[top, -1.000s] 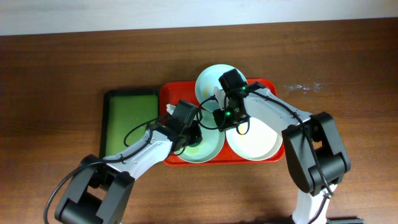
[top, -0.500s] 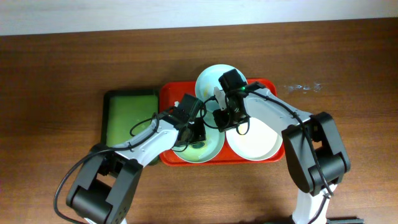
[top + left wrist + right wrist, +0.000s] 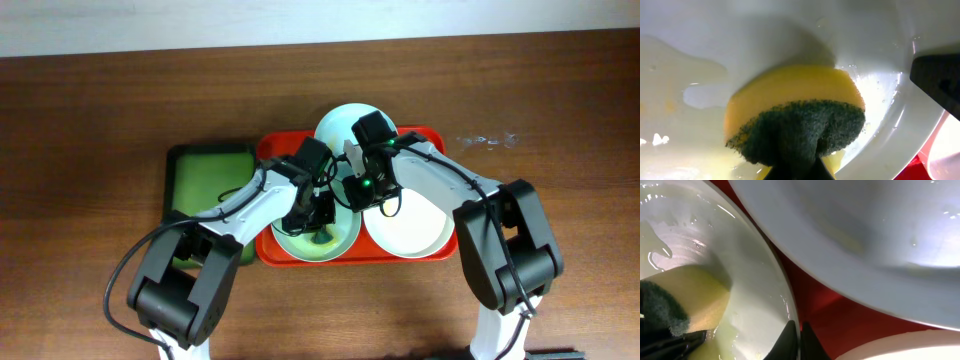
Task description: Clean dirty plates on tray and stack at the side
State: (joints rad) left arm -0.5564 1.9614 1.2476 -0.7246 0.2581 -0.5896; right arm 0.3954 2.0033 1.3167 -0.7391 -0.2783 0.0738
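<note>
Three plates lie on the red tray (image 3: 268, 152): a pale blue plate (image 3: 338, 124) at the back, a pale green plate (image 3: 340, 243) at front left, and a cream-white plate (image 3: 410, 228) at front right. My left gripper (image 3: 318, 213) is shut on a yellow sponge with a dark green scouring side (image 3: 795, 117), pressed onto the wet green plate (image 3: 700, 60). My right gripper (image 3: 799, 342) is shut on the green plate's rim (image 3: 775, 285), pinching it at the plate's right edge (image 3: 358, 196). The blue plate (image 3: 865, 240) sits just behind.
A smaller green tray with a black rim (image 3: 205, 190) lies left of the red tray. Some clear crumpled wrap (image 3: 485, 140) lies on the brown table at the back right. Both arms crowd over the tray's middle.
My left gripper has moved the sponge rightward and toward the front across the green plate. The right gripper has stayed on the rim.
</note>
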